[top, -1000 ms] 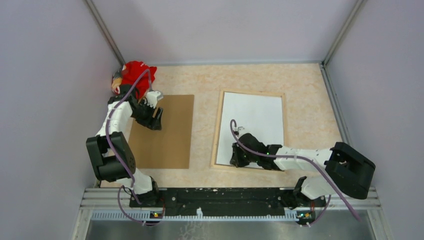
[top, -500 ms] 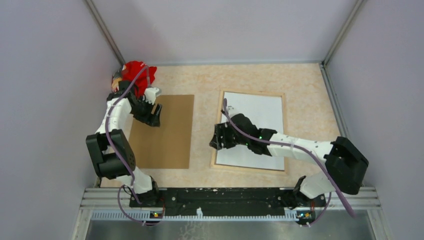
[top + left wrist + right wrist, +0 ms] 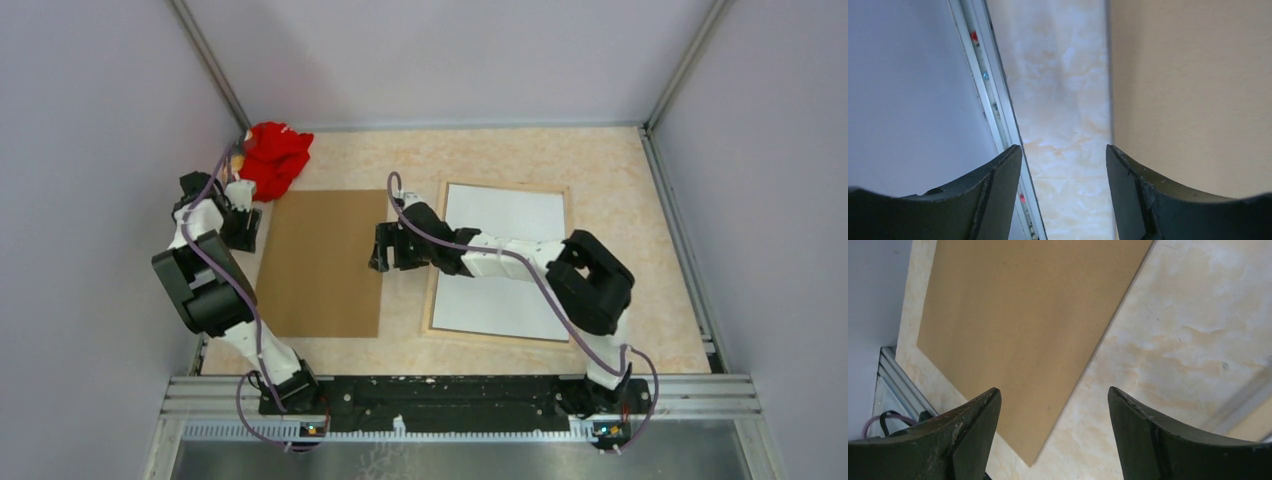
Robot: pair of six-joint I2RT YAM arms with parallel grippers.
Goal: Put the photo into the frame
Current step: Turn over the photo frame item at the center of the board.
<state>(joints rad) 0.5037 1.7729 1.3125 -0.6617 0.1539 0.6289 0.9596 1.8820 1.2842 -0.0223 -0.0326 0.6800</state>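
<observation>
The top external view looks steeply down from above and behind the arm bases, far enough back to take in the whole beige marbled counter [image 3: 610, 170] and the flat brown rectangular board [image 3: 322, 262] lying on it. The left wrist view sits close over the counter strip just left of that board, looking down past the black left tool [image 3: 1063, 150], with the board's left edge filling its right half. The right wrist view hangs low just right of the board, looking down and across it past the black right tool [image 3: 1053, 390]; all three views share the board.
</observation>
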